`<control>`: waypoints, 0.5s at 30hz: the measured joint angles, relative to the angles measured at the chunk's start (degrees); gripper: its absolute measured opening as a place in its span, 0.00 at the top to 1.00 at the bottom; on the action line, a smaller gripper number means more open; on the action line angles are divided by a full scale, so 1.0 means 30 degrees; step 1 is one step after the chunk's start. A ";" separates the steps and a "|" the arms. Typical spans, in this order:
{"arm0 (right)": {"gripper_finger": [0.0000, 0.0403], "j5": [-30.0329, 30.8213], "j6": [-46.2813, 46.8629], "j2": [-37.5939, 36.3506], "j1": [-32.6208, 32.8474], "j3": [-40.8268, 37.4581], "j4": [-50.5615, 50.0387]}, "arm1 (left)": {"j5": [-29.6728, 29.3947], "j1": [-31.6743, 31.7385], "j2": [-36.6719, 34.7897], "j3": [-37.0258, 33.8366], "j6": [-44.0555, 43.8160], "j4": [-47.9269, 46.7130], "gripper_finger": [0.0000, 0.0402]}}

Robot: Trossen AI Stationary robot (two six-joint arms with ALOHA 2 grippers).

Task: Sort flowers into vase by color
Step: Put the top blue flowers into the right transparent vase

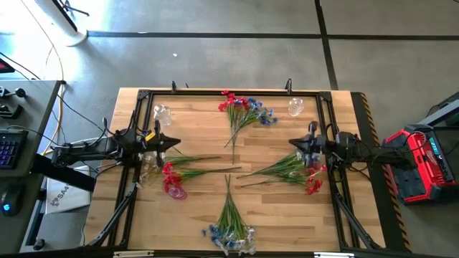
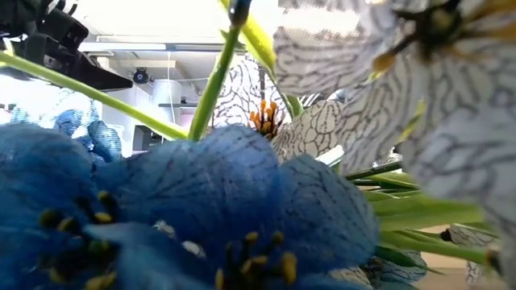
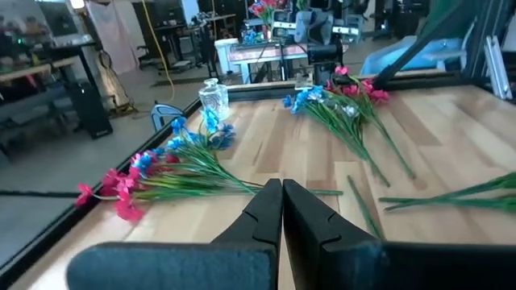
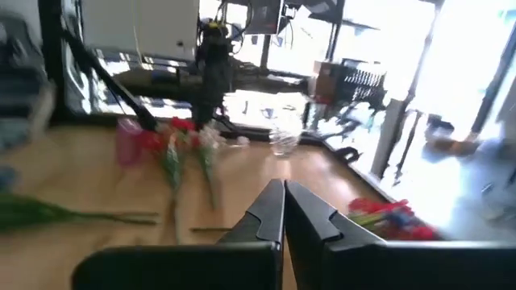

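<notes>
High view shows you both grippers, left gripper (image 1: 174,143) and right gripper (image 1: 292,142), closed and empty, parked at opposite table edges; flowers (image 1: 244,112) lie scattered between them, unsorted.

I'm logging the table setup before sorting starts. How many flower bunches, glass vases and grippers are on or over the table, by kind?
Flower bunches: 4 (far, left, right, near)
Glass vases: 3 (clear far left, clear far right, pink left)
Grippers: 2, left gripper and right gripper, both shut and empty
Total: 9
</notes>
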 joint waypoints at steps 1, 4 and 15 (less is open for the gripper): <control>1.00 0.0099 -0.0598 0.0000 0.0000 0.0000 0.0000 | -0.0030 0.0000 -0.0004 0.0000 -0.0340 0.0014 1.00; 1.00 0.0122 -0.1173 0.0000 0.0000 0.0000 0.0000 | -0.0038 0.0000 0.0000 0.0000 -0.2087 0.0149 1.00; 1.00 0.0355 0.4727 0.0000 0.0000 0.0036 0.2411 | -0.1743 -0.0007 0.0000 0.0006 -1.4681 0.1885 1.00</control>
